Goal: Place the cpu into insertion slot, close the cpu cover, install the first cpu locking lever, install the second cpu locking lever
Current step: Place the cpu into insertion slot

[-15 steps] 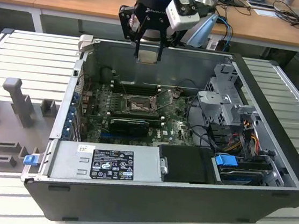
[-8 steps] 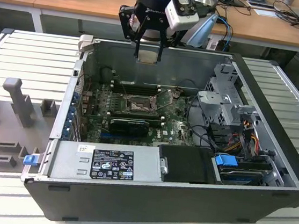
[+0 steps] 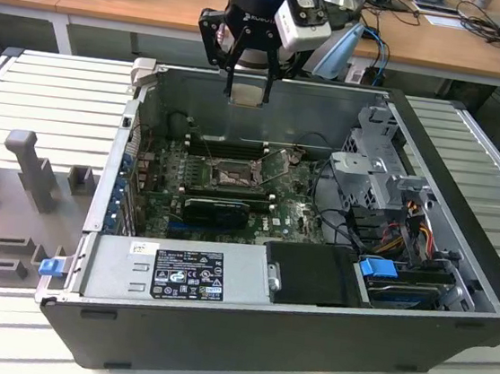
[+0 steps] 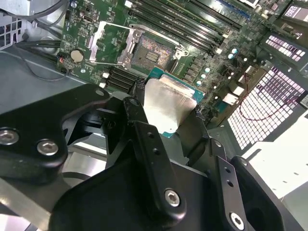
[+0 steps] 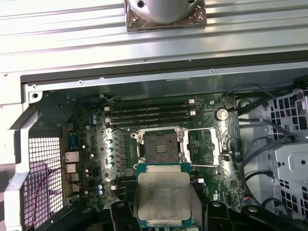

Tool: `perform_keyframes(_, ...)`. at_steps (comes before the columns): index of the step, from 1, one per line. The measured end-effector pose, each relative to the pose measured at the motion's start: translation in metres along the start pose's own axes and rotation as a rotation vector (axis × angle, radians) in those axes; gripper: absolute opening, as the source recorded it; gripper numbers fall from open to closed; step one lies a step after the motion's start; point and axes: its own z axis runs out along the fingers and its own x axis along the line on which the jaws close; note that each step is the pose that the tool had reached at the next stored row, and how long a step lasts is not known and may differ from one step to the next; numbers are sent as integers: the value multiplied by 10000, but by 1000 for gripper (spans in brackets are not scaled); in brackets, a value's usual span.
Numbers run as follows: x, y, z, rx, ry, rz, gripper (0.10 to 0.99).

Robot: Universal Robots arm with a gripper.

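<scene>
Your gripper hangs well above the insertion slot, about level with the case rim. Its fingers pinch the cpu by two opposite edges, with the chip held flat. The slot's dark centre is uncovered inside its silver rim. The cpu cover lies swung open just beside the slot, off one edge. Open air separates chip and slot. Memory slots run near another edge of the slot.

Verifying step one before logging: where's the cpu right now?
In both wrist views the cpu sits clamped in the gripper, above the motherboard, short of the empty insertion slot, whose cpu cover lies open.
</scene>
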Motion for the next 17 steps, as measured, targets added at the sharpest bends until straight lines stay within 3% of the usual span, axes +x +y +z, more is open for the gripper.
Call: perform_keyframes(17,0,-1,5,-6,-35,398,529)
